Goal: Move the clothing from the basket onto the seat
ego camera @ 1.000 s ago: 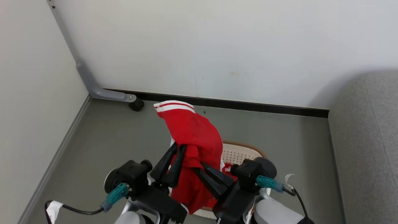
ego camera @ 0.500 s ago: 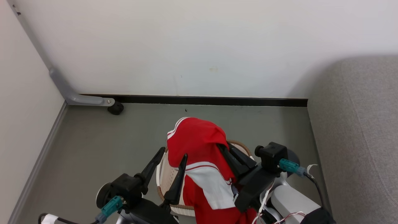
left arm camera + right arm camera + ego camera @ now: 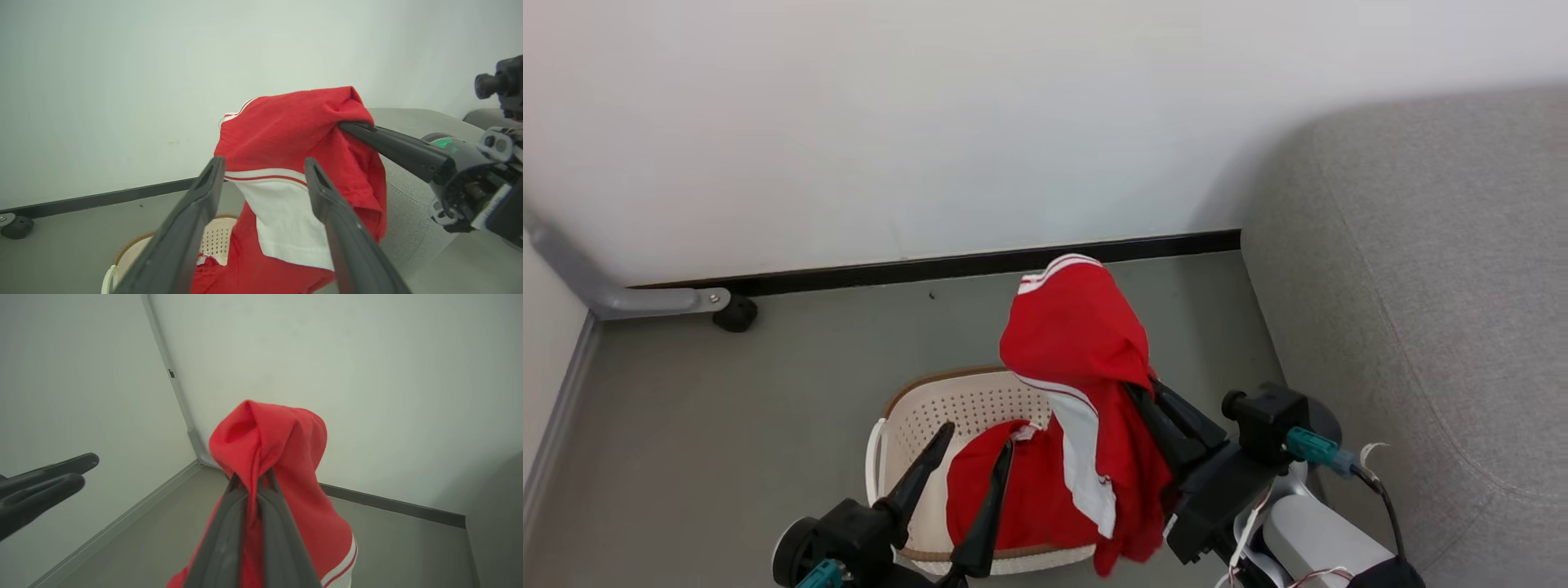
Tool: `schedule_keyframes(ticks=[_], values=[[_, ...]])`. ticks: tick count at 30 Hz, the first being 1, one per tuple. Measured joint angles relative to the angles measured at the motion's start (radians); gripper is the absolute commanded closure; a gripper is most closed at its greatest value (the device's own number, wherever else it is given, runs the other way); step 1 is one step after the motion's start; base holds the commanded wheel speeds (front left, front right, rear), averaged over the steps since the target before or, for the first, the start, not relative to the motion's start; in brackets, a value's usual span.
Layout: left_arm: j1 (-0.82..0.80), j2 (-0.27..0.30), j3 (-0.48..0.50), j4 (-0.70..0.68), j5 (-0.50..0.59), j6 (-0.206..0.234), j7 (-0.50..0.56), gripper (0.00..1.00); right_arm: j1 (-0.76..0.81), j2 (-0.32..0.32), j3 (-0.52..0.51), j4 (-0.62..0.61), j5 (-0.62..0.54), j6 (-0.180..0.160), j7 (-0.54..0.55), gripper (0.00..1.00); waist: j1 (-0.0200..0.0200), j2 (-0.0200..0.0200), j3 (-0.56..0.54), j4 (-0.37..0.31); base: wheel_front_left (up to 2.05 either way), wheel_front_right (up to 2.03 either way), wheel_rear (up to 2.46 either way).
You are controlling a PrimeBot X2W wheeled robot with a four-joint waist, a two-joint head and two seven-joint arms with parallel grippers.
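We hold the clothing (image 3: 1078, 343) above the basket (image 3: 931, 400) in our right gripper (image 3: 1143, 392), jaws clamped, bound for the seat (image 3: 1421, 286); our left gripper (image 3: 978, 437) hangs empty, jaws wide.

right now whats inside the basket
Crumpled red clothing lies in the basket, whose far side is bare. The hanging garment shut in the right gripper covers the basket's right side, and its base is hidden.

Plain white wall (image 3: 931, 122), black baseboard (image 3: 931, 268), grey floor (image 3: 727, 425), castored metal leg (image 3: 645, 300) at left.
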Motion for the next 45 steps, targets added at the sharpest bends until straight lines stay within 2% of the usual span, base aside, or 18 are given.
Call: schedule_keyframes(ticks=[8, 15, 33, 38, 45], values=[[0.008, 0.016, 0.021, -0.022, 0.000, 0.005, -0.019, 0.00, 0.048, -0.016, -0.030, -0.040, -0.025, 0.000, 0.000, 1.00, 0.0000, 0.0000, 0.014, -0.083, 0.00, 0.00, 0.00], [0.039, 0.026, 0.038, -0.035, 0.000, 0.014, -0.034, 0.00, 0.070, -0.051, -0.087, -0.086, -0.043, -0.010, 0.000, 1.00, 0.0000, 0.0000, 0.029, -0.186, 0.00, 0.00, 0.00], [0.064, 0.012, 0.035, -0.066, 0.000, 0.030, -0.044, 0.00, 0.118, -0.074, -0.162, -0.178, -0.092, -0.017, 0.000, 1.00, -0.0002, -0.0002, 0.039, -0.401, 0.00, 0.00, 0.00], [0.064, 0.009, 0.017, -0.074, 0.002, 0.030, -0.042, 0.00, 0.126, -0.092, -0.215, -0.194, -0.087, -0.017, 0.000, 1.00, -0.0002, -0.0002, 0.055, -0.438, 0.00, 0.00, 0.00], [0.064, 0.019, 0.001, -0.086, 0.017, 0.030, -0.017, 0.00, 0.087, -0.118, -0.329, -0.210, -0.065, -0.019, 0.000, 1.00, -0.0001, -0.0001, 0.105, -0.446, 0.00, 0.00, 0.00]])
